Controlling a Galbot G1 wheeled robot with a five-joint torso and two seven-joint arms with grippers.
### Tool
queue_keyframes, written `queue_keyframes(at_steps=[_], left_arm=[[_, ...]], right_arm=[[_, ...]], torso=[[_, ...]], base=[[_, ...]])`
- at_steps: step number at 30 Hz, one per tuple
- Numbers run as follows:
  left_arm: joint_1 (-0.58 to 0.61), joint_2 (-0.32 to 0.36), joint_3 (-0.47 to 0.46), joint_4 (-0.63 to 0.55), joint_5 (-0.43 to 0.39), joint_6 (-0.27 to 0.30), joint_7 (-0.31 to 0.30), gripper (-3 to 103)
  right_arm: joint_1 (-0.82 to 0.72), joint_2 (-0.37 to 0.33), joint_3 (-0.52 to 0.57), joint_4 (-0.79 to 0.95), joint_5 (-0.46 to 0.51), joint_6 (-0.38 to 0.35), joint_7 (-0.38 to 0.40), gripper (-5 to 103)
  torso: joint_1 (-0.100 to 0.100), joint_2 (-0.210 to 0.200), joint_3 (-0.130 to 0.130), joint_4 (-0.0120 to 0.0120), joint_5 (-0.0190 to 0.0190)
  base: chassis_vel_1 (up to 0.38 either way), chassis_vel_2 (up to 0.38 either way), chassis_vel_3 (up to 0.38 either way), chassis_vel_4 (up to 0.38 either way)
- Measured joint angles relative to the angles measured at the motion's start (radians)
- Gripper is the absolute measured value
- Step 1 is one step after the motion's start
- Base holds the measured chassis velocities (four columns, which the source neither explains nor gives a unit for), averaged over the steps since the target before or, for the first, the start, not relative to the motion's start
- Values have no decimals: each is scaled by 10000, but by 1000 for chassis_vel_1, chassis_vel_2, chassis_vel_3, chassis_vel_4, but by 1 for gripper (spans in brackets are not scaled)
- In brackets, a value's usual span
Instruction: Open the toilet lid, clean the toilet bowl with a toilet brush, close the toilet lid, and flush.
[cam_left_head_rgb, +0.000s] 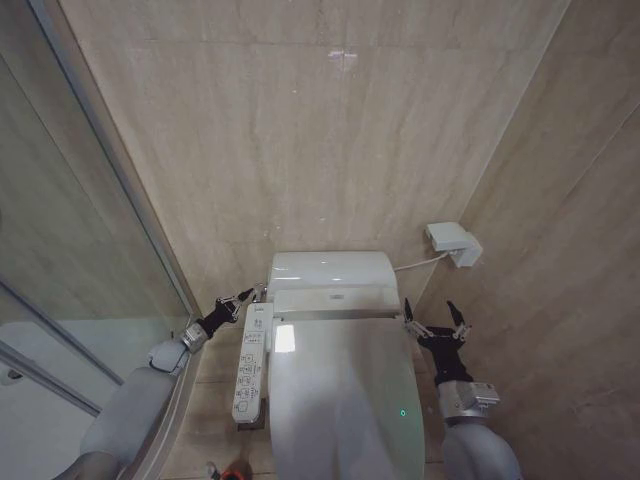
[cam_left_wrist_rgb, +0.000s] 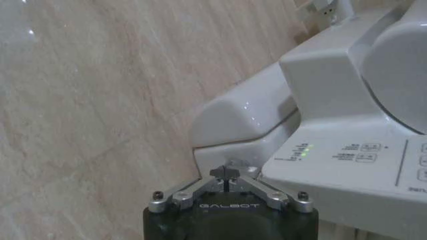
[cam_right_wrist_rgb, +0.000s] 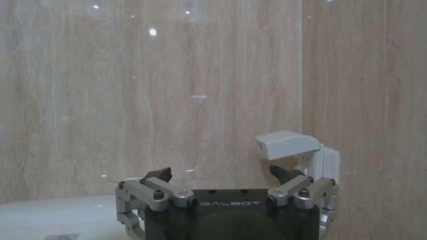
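The toilet lid lies shut, glossy white, and it hides the toilet bowl. My left gripper is shut with nothing in it, its tips at the toilet's rear left corner. In the left wrist view this gripper sits just short of the seam under the rear housing. My right gripper hangs open just right of the lid's rear, and the right wrist view shows it holding nothing. The toilet brush's red holder peeks in at the bottom edge.
A long white button panel with green lights runs along the toilet's left side. A white wall box with a cable sits at the back right. The glass shower door and tray close in on the left.
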Motion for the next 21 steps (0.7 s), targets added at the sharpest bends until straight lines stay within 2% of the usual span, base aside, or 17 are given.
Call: queue_keyframes(at_steps=[14,21], left_arm=[[238,-166,-23,61,1,-63,255,0],[62,-271,-5,468,89,-123,305,0]], right_arm=[[0,0,0,0,0,0,0,100],[0,0,0,0,0,0,0,100]], torso=[[0,0,-1,5,3],[-1,0,-1,-1,-1]], base=[[0,0,0,0],[0,0,0,0]])
